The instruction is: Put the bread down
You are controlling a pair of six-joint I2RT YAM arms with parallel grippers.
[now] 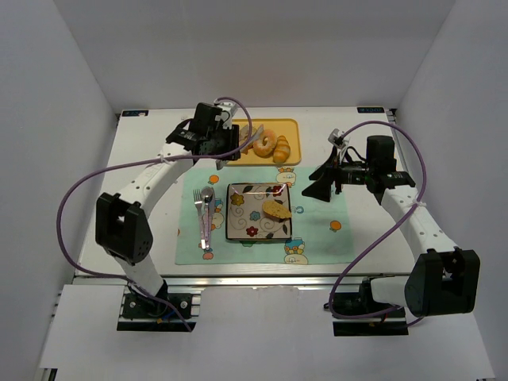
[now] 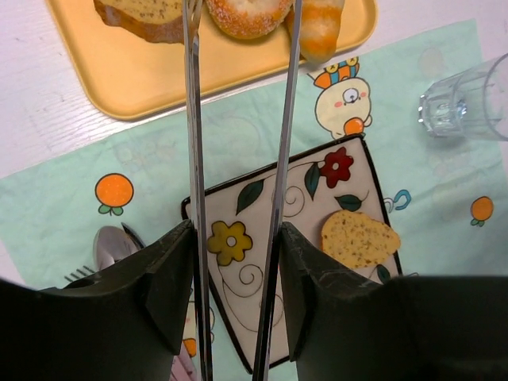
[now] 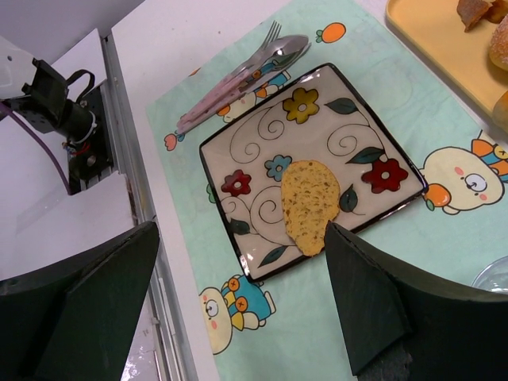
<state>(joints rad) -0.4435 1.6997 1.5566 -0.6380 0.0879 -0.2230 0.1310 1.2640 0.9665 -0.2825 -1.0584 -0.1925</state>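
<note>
On the table [image 1: 349, 119], left end effector [image 2: 236, 238] clasps tongs [image 2: 193, 119], tips cropped; right end effector [image 3: 242, 230] gapes wide

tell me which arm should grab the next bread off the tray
Left. The left arm holds tongs over the yellow tray, tips straddling the sesame bun. The right arm hangs with open jaws beside the plate, farther off.
</note>
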